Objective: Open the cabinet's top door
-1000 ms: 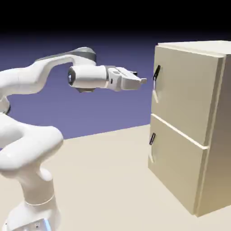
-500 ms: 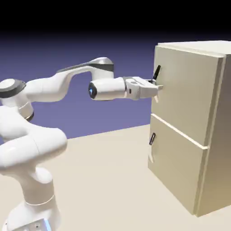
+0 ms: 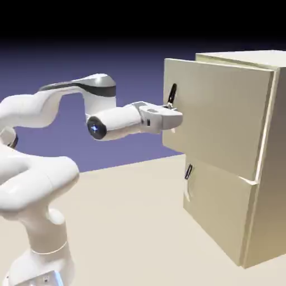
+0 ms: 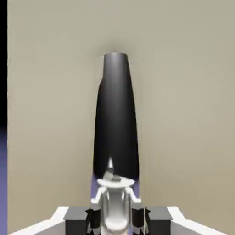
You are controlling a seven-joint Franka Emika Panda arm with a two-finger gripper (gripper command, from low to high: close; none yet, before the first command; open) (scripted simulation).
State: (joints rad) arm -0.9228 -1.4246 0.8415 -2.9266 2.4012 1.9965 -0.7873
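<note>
While the cabinet [image 3: 246,167] is standing on the surface [image 3: 128,223] just beyond the end effector [image 3: 174,116], its top door [image 3: 218,120] is hanging partly swung out, the free edge coming toward the arm and the hinge side staying back against the cabinet body. Below it, the shorter lower door [image 3: 218,206] is sitting flush and shut. The black handle [image 3: 172,94] is lying right at the end effector's tip, rising above it along the door's free edge; in the hand view the handle [image 4: 115,119] is filling the middle of the picture, running straight away from the end effector [image 4: 115,215].

The end effector is pinching the middle of that handle, jaws pressed nearly together on it. That is where the trouble is probably waiting: the hold is sitting on a slim bar (around its middle), so a pull that is not following the door's arc is likely to drag the jaws off it. A slip would leave the door only part open. Pulling straight back instead of curving outward could also strain the grip sideways or twist the wrist against the panel.
</note>
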